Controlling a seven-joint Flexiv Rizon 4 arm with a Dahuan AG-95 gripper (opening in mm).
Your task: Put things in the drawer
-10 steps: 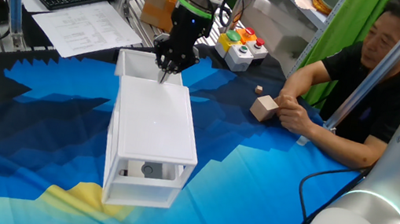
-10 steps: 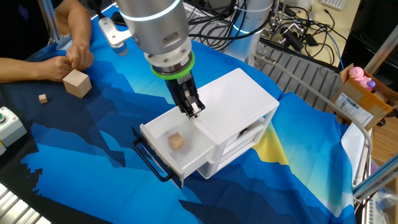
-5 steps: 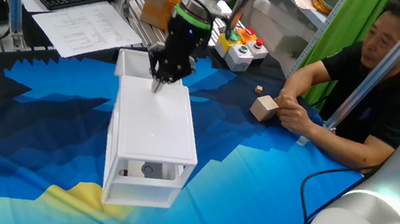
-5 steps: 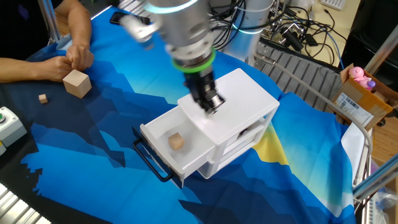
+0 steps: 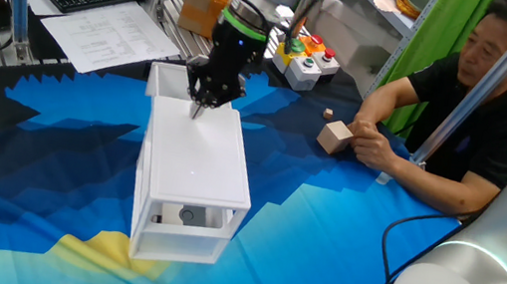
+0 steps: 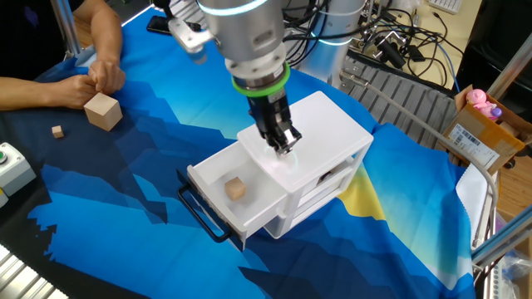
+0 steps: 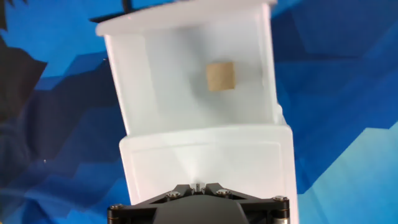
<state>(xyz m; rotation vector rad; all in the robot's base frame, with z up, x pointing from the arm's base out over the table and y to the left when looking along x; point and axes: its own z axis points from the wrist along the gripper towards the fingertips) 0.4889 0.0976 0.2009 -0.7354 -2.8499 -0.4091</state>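
- Hand view: drawer point(image 7: 127, 93) pulled out, one small cube point(image 7: 220, 76) on its floor, upper centre of frame; closed fingertips at bottom centre.
- One fixed view: drawer interior hidden behind tool point(image 5: 200, 106); second small cube point(image 5: 327, 114) on desk point(image 5: 49, 162) at centre right, beside larger wooden block point(image 5: 336, 136).
- The other fixed view: cube in drawer sits lower left of tool, well apart.
- Tool over cabinet point(image 6: 320, 137) top, fingers look together, holding nothing.
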